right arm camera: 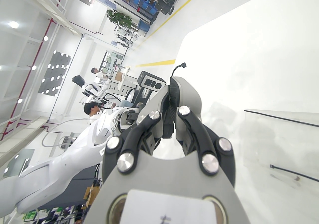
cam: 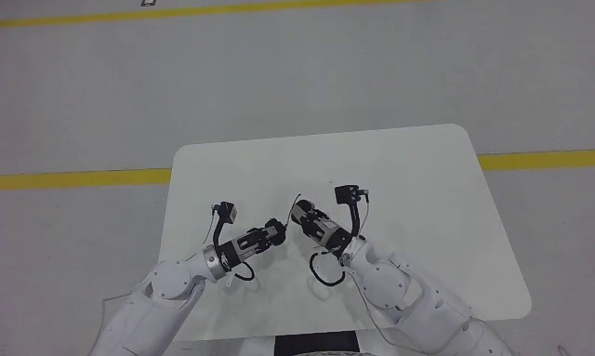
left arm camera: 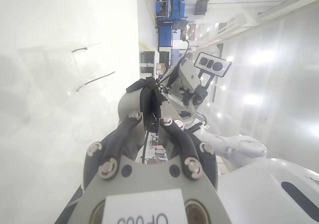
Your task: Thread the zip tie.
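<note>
A black zip tie (right arm camera: 178, 68) sticks out past the tips of my right gripper (right arm camera: 171, 85), which is shut on its strap. The square head (right arm camera: 184, 64) stands free at the far end. From above, the tie (cam: 296, 205) rises as a thin line between the two grippers over the middle of the white table (cam: 418, 170). My left gripper (left arm camera: 147, 90) is shut, its black pads (left arm camera: 145, 103) pressed together, tip to tip with my right gripper (cam: 299, 217). The strap (left arm camera: 172, 70) runs from the left tips to the right tips. I see the strap between the left pads.
A clear, low tray (right arm camera: 279, 140) lies on the table beyond the grippers with spare black zip ties (right arm camera: 291, 172) (left arm camera: 96, 79) in it. The table's rounded far corner (right arm camera: 184, 35) and a floor with yellow lines (cam: 297, 3) lie beyond.
</note>
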Available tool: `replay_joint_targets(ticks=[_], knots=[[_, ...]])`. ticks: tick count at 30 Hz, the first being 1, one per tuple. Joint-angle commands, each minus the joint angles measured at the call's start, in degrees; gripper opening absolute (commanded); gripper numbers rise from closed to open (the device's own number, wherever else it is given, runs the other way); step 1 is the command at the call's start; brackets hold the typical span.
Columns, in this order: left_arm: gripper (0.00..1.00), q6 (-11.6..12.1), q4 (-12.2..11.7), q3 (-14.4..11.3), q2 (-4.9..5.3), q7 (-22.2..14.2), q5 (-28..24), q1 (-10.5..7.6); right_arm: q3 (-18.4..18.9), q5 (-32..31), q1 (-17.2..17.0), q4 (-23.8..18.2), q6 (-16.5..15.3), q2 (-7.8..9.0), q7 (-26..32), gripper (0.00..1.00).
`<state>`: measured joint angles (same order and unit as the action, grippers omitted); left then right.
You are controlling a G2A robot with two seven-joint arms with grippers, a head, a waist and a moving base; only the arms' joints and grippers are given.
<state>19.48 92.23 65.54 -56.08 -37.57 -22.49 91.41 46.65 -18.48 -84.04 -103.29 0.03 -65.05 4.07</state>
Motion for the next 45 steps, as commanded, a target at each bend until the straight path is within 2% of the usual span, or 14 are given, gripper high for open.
replay_joint_targets(ticks=[1, 15, 45], knots=[[0.00, 0.0, 0.0, 0.0, 0.00, 0.0, 0.0, 0.00, 0.2, 0.0, -0.1, 0.0, -0.2, -0.09, 0.2, 0.00], [0.00, 0.0, 0.0, 0.0, 0.00, 0.0, 0.0, 0.00, 2.2, -2.3, -2.1, -2.1, -0.3, -0.41, 0.2, 0.00], [0.00, 0.0, 0.0, 0.0, 0.00, 0.0, 0.0, 0.00, 3.0, -5.0, -2.6, -0.1, -1.7, -2.20, -0.6, 0.00]])
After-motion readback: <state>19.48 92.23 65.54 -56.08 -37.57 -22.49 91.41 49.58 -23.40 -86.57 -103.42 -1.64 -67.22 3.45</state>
